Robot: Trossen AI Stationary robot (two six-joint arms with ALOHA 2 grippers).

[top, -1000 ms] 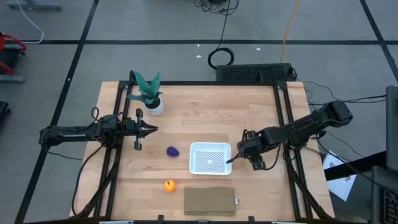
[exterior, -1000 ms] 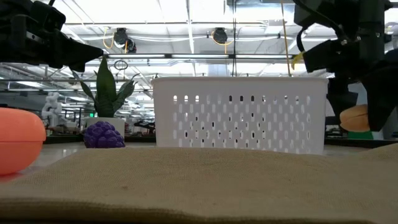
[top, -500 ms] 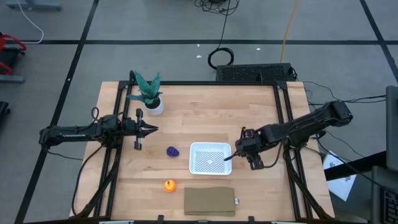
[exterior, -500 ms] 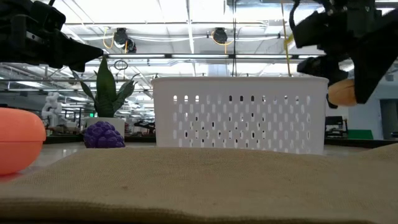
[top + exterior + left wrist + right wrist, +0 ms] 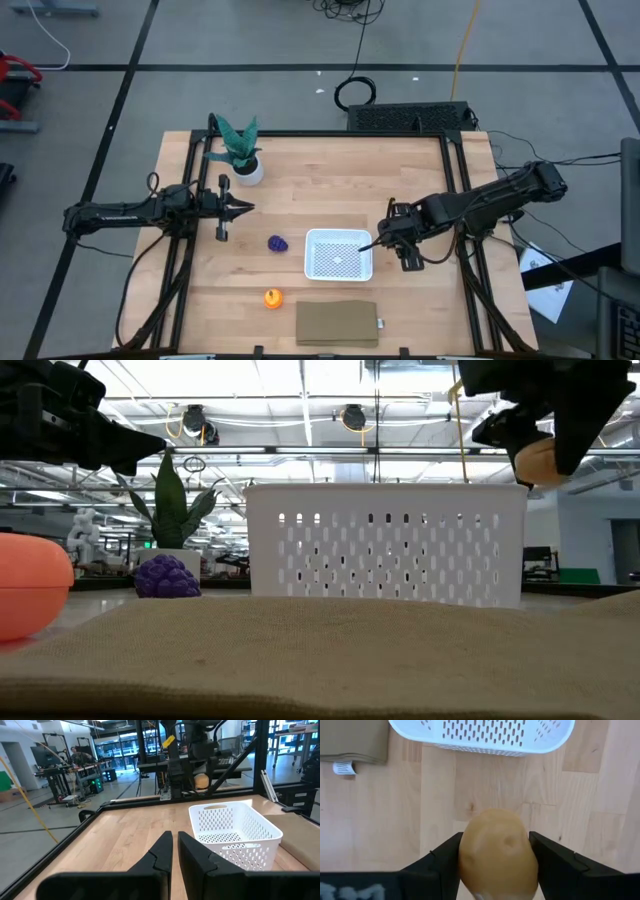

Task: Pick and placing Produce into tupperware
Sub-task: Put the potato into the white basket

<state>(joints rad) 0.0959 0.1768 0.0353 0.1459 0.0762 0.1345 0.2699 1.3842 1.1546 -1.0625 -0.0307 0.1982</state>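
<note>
On the left side of the table [image 5: 330, 175], the left gripper [image 5: 247, 208] hangs over the wood near the plant [image 5: 238, 148] in its white pot. Its fingers [image 5: 162, 851] are pressed almost together, with only a thin gap between them, and they hold nothing. This arm is only waiting there.

Toward the front left, the orange ball [image 5: 272, 297] lies on the table, just beside the left end of the brown slab [image 5: 337, 323] at the front edge. A little behind the ball and to its right, the purple cluster [image 5: 278, 243] lies on the wood, near the left wall of the tupperware [image 5: 339, 235] but not touching it.

Near the middle of the table stands the white tupperware, behind the slab. Nothing can be seen in it from above.

At the right side of the tupperware is the right gripper [image 5: 382, 243]. Its fingers [image 5: 443, 861] pinch the tan-yellow lump [image 5: 498, 853] from both sides. In the low view the lump [image 5: 537, 460] is up in the air, higher than the top rim of the container and close to its right corner. In the right wrist view the lump is over bare wood, with the container's near wall just ahead of it.
</note>
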